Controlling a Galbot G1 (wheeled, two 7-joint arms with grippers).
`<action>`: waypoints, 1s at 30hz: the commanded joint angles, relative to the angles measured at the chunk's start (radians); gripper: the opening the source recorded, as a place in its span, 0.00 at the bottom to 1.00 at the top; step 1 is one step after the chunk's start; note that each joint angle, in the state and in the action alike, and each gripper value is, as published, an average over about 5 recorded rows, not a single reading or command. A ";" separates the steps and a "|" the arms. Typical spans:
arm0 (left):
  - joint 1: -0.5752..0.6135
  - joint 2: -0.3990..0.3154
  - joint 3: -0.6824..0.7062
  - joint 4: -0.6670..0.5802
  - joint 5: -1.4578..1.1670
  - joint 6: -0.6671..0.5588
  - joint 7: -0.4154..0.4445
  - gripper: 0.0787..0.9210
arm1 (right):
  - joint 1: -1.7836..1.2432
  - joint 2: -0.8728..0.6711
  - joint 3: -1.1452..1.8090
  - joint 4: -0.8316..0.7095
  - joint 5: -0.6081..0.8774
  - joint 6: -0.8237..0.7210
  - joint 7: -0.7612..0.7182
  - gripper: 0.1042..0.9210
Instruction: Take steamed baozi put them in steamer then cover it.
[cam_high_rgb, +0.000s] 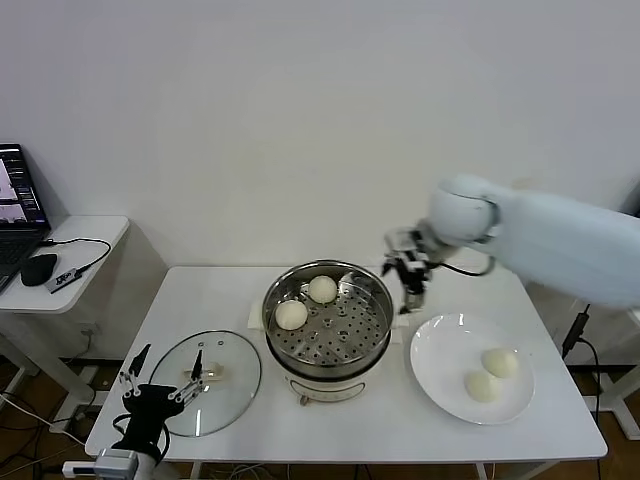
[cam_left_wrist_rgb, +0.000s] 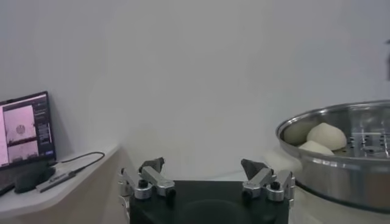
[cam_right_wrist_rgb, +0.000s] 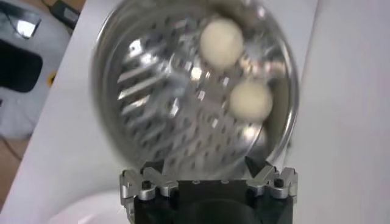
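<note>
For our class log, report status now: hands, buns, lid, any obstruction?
Right hand open, empty, beside steamer rim. Left hand open, high by lid. Two baozi in steamer, two on plate. Lid off; nothing blocking.

The white table (cam_high_rgb: 250, 420) carries the steamer (cam_high_rgb: 327, 322), the cover (cam_high_rgb: 205, 383) and a plate (cam_high_rgb: 440, 350).

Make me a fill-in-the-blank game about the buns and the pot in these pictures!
1. The number of baozi lying inside the steamer is ____.
2. The baozi not yet moved lie on a white ____.
3. The glass cover lies flat on the ____, at the robot's left of the steamer.
4. The right tool is above the steamer's rim, and it holds ____.

Missing words: two; plate; table; nothing
</note>
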 joint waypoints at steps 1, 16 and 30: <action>0.010 -0.005 0.017 -0.004 0.015 -0.001 -0.001 0.88 | -0.205 -0.400 0.116 0.125 -0.222 0.142 -0.055 0.88; 0.023 -0.019 0.030 0.008 0.035 -0.001 -0.001 0.88 | -0.917 -0.459 0.680 0.039 -0.436 0.214 0.001 0.88; 0.035 -0.019 0.009 0.016 0.034 -0.003 0.000 0.88 | -0.993 -0.301 0.706 -0.049 -0.449 0.199 0.048 0.88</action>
